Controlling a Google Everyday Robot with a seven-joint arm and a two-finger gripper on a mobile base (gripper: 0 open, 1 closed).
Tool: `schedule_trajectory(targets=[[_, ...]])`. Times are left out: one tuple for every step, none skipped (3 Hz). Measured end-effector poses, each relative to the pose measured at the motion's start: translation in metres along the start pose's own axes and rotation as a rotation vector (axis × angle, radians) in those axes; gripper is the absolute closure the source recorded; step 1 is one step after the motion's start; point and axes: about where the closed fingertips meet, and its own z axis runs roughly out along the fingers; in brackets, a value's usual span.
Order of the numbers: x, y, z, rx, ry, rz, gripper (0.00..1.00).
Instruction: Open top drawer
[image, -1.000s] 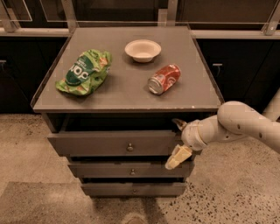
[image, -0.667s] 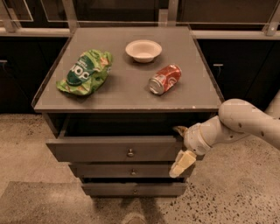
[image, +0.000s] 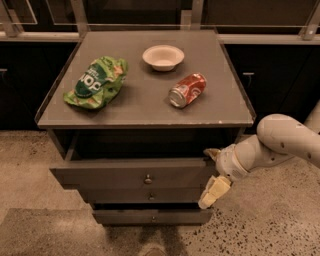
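Shows a grey table (image: 150, 107) with three drawers stacked beneath. Finds the top drawer (image: 110, 175) drawn partway out, front standing forward of the table's edge with a dark gap behind, round knob (image: 148, 178) at centre. Places the gripper (image: 210, 176) at that front's right end, on a pale arm (image: 280, 137) reaching in from the right. Reads the jaws as spread apart and holding nothing: one finger (image: 212, 152) at the front's top right corner, the other finger (image: 214, 190) hanging lower, by the right end of the middle drawer (image: 150, 196). Cannot tell whether either finger presses on the top drawer. Below, the bottom drawer (image: 152, 216). On the table, well apart: a crumpled green bag (image: 95, 82) at left, a white bowl (image: 163, 56) toward the back, a red can (image: 187, 90) lying on its side at right.
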Motion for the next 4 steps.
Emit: schedule_trajectory(targets=[[-0.001,0.000,-0.001,0.000,0.000,0.000,0.00],[0.001,0.013,-0.002,-0.012,-0.036,0.032,0.00],[-0.001,0.014,-0.004,-0.013,-0.037,0.033,0.00],[-0.004,0.032,-0.006,-0.048,-0.104,0.053,0.00]])
